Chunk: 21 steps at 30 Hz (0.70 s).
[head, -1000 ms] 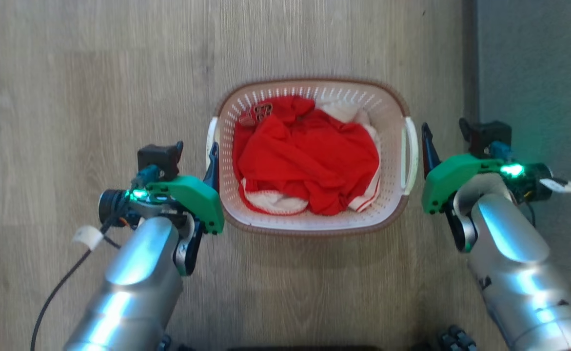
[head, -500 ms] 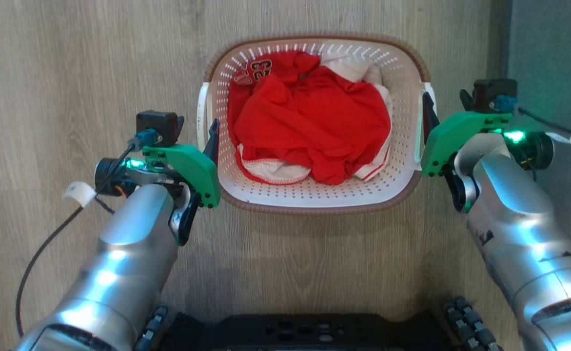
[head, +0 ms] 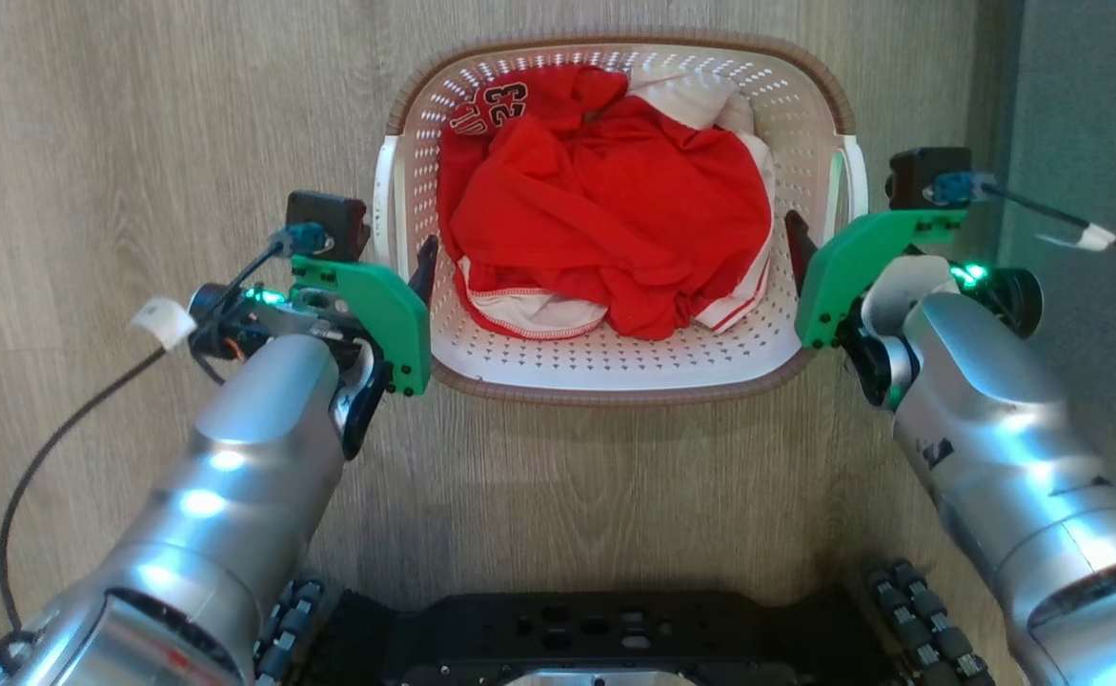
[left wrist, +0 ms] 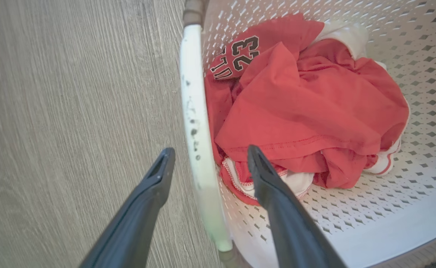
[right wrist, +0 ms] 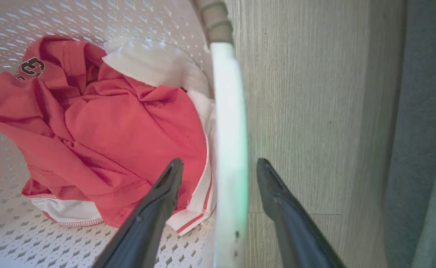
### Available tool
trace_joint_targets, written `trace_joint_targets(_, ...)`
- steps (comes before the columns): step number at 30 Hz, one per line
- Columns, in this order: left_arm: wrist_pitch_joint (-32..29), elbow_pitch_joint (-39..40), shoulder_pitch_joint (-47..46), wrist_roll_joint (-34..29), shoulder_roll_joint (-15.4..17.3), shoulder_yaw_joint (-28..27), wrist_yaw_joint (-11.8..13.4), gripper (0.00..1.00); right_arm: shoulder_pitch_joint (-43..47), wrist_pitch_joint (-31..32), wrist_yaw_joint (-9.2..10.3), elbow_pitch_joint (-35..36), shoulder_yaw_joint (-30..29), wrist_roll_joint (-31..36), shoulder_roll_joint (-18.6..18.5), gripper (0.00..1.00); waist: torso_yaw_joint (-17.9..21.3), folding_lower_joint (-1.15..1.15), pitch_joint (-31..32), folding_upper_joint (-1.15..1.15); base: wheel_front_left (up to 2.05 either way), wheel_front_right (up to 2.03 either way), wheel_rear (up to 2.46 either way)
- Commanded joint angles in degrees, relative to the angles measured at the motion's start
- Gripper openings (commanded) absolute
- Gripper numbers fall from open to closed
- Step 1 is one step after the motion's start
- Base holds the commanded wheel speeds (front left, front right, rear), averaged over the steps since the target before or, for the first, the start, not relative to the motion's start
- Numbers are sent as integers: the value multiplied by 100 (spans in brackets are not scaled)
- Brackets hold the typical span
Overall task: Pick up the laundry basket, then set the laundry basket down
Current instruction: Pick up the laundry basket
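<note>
Laundry basket [head: 615,367]: right gripper [right wrist: 219,162] now straddles handle [right wrist: 228,108]

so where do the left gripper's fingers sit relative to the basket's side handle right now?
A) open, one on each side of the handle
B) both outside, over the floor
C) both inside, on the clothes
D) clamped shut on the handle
A: in the left wrist view the left gripper is open, with the white handle of the laundry basket running between its fingers, one over the floor and one inside the basket.
</note>
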State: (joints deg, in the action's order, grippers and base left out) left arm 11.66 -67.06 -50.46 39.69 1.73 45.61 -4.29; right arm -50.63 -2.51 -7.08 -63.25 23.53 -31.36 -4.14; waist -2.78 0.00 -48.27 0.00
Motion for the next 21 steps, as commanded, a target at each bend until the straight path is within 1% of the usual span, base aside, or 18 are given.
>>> trace_joint_targets(1, -28, -10, 1, 68, 115, -18, -11, 100, 73, 34, -41, 54, 162, -76, 74, 100, 11, 0, -32, 0, 0, 0, 0)
trace_joint_targets(12, -574, -165, -366, 443, 115, 492, -68, 100, -236, 179, -41, -133, 697, -441, 11, 100, 70, 0, -293, 0, 0, 0, 0)
trace_joint_targets(21, -709, -166, -519, 739, 115, 826, -23, 100, -358, 95, -41, -320, 1023, -706, -4, 100, 49, 0, -390, 0, 0, 0, 0)
